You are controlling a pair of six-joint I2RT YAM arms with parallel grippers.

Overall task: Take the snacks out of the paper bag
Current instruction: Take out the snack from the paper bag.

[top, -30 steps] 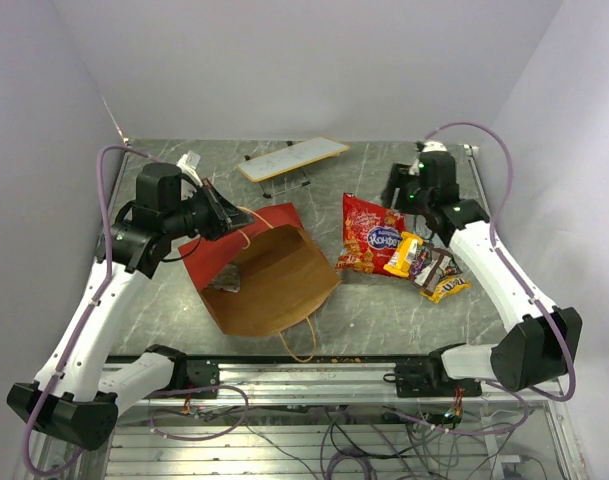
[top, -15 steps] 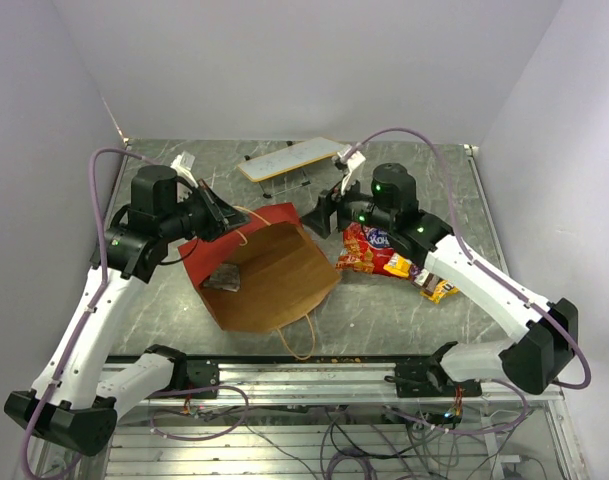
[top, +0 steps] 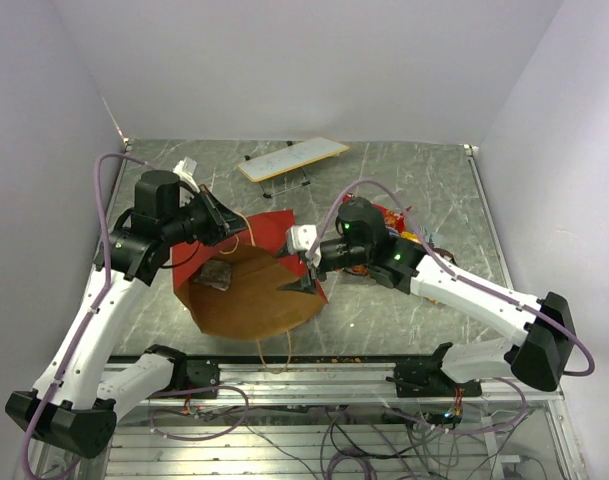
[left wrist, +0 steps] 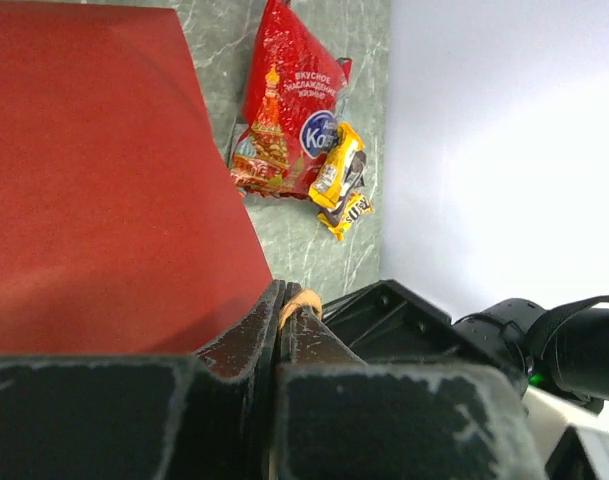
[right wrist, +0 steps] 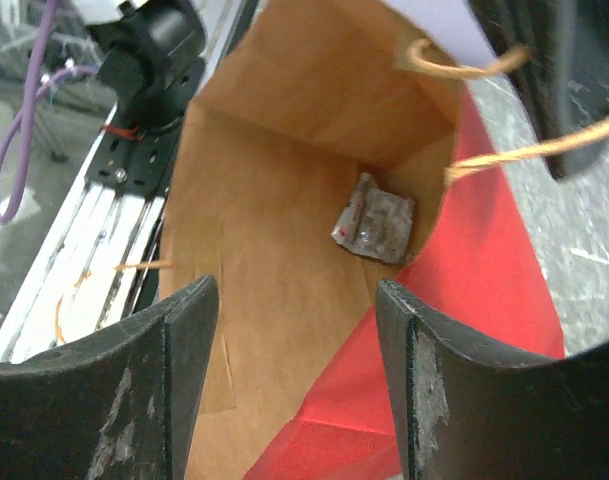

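The paper bag [top: 269,222], red outside and brown inside, lies tipped with its open mouth toward the near edge. My left gripper [top: 232,227] is shut on one tan string handle [left wrist: 304,300] at the bag's far rim. My right gripper [top: 306,282] is open and empty at the right edge of the mouth. In the right wrist view it [right wrist: 294,390] looks into the bag [right wrist: 274,180], where a silver packet [right wrist: 374,220] lies at the bottom; this packet also shows from above [top: 217,276]. The red chip bag [left wrist: 289,110] and small yellow and brown packets [left wrist: 339,180] lie on the table to the right.
A flat white board on thin legs [top: 292,158] stands at the back. The bag's second string handle [top: 271,352] hangs over the near table edge. The right arm [top: 454,290] crosses above the snack pile, hiding most of it from above.
My right arm has swung left from the snack pile to the bag's mouth. The bag's mouth has opened rounder and turned more toward the camera. My left gripper keeps its hold.
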